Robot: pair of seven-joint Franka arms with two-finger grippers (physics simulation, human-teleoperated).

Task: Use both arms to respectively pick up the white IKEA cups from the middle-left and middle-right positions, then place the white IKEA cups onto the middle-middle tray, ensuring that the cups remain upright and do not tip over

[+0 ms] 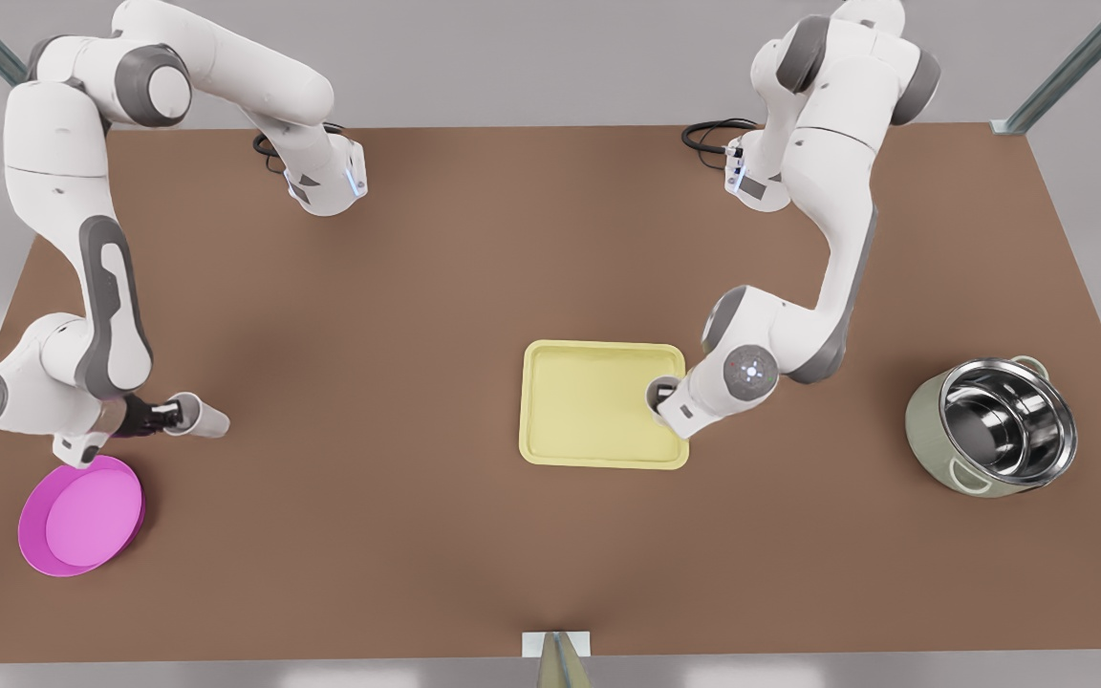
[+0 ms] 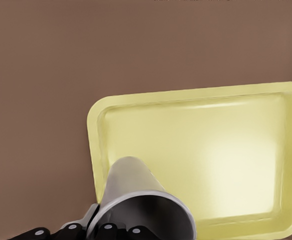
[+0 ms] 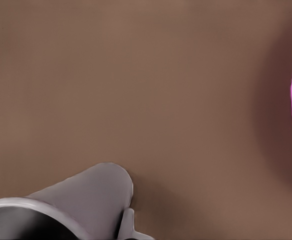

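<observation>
The flat brown table (image 1: 436, 287) carries three items. A pale yellow rectangular tray (image 1: 550, 401) lies near its middle. A round pink dish (image 1: 80, 516) and a steel pot (image 1: 995, 425) rest near opposite ends.

No text, label, brand, number or sign can be read on any surface in these three views.

Bare table (image 1: 378, 315) separates tray (image 1: 589, 449) and pink dish (image 1: 82, 516).

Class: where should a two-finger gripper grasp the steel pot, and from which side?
Its rim, from above, one finger inside: the pot stands mouth-up, probably too wide to span. Left gripper holds a cup over the tray; right gripper holds another cup near the pink dish.
</observation>
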